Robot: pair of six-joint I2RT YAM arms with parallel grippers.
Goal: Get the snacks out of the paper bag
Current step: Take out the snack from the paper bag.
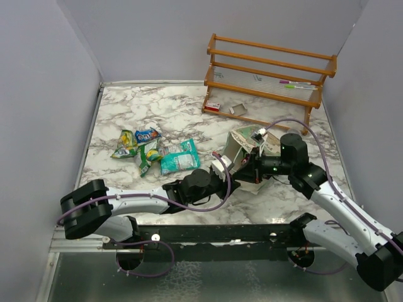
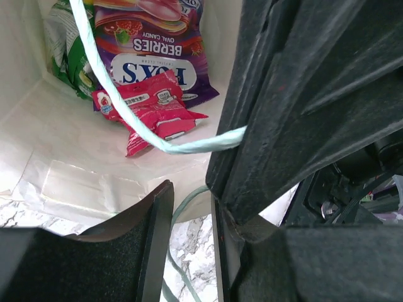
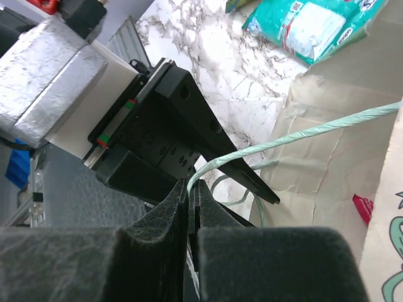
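Got the bag (image 1: pixel 245 135) on its side, mouth right at both grippers. Seeing the right gripper (image 3: pixel 192 196) pinched shut on the handle string (image 3: pixel 302 133). Calling the left gripper (image 2: pixel 192 200) barely open, holding nothing, string through the gap. Spotting purple packet (image 2: pixel 154 56), red packet (image 2: pixel 148 110), green packet (image 2: pixel 70 60) dead ahead of it, inside. Plus more packets (image 1: pixel 179 157) on the table (image 1: pixel 157 107) off to its left.

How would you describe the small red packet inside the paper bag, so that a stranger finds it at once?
On the marble table, look into the paper bag lying in front of the wooden rack. Deep inside, the red packet lies in front of the purple berry-candy bag, right of a green packet. It alone is red, and nearest the opening.
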